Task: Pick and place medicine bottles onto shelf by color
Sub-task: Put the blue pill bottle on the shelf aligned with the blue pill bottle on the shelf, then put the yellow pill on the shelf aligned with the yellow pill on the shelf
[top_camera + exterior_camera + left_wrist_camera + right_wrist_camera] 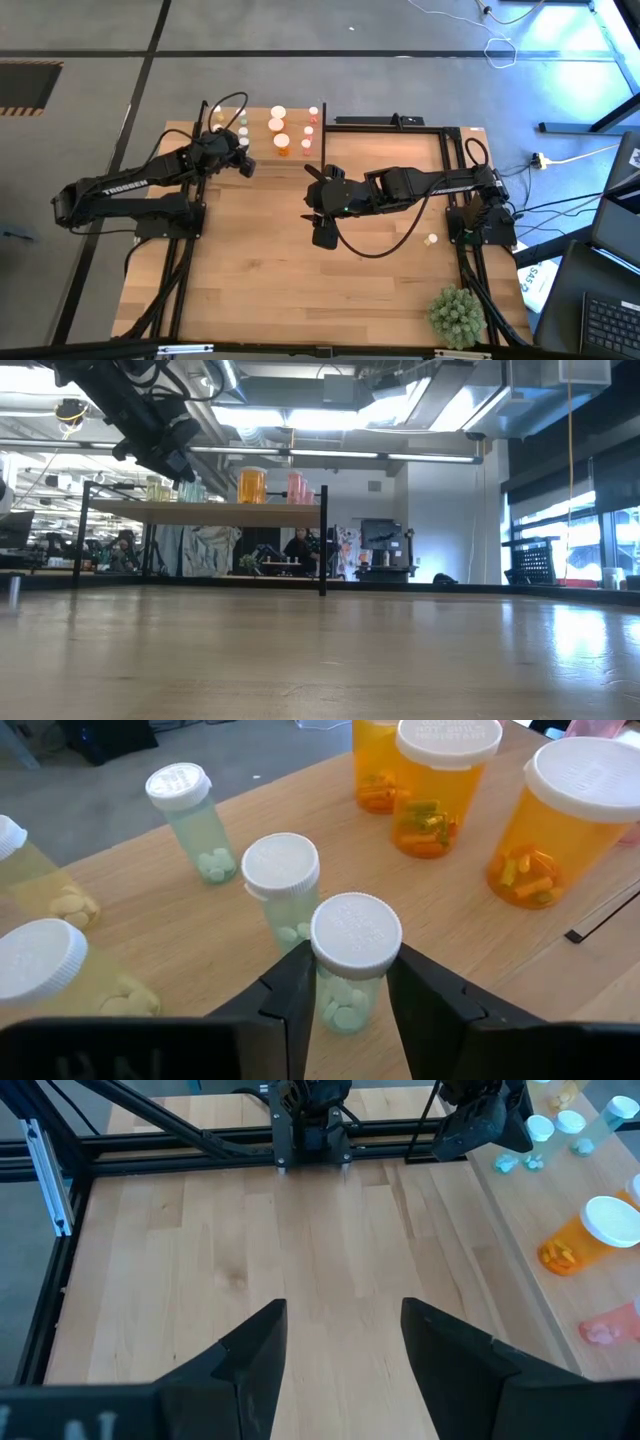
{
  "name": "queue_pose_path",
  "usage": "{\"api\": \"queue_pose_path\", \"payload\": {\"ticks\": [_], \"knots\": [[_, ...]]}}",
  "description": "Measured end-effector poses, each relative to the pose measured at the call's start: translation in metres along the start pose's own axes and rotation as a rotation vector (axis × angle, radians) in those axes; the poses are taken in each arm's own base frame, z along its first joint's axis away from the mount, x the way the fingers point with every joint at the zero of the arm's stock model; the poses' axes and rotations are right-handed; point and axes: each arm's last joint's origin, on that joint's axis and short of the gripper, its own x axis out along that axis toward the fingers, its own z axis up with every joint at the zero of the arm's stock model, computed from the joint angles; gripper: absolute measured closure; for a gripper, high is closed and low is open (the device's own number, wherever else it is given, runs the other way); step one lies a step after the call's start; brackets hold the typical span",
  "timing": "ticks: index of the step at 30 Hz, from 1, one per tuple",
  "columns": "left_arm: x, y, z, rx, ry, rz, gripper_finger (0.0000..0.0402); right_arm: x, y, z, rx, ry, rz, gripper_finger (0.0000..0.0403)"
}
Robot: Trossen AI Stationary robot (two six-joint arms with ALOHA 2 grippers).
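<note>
My left gripper is over the shelf at the table's far edge, and a pale green bottle stands upright between its fingers. The fingers sit close on either side of the bottle's body, below the white cap; I cannot tell whether they press it or only flank it, so I cannot tell whether the grip is closed. Just beyond that bottle stands another green one, a third farther off, and three orange bottles stand in a group to one side.

The left wrist view best shows the bottle between my fingers. From above, its cap shows beside my left gripper, and there I see the whole row: green caps near my left arm, orange bottles in the middle, reddish bottles beyond. The low view shows the shelf raised on black posts with the bottles lined along it.

My right gripper hangs over bare table near the middle, jaws spread, nothing between them. One small bottle lies on the table beside my right arm.
</note>
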Motion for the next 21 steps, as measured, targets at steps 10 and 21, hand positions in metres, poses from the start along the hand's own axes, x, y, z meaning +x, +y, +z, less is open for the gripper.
{"api": "queue_pose_path", "payload": {"ticks": [10, 21], "knots": [[0.0002, 0.0001, -0.0015, 0.007, 0.011, 0.000, 0.0253, 0.0000, 0.0001, 0.0000, 0.000, 0.000, 0.000, 0.0202], [-0.0020, 0.0010, -0.0001, -0.002, -0.005, -0.002, 0.0250, -0.0002, 0.0001, 0.0000, 0.001, 0.000, 0.000, 0.0202]]}}
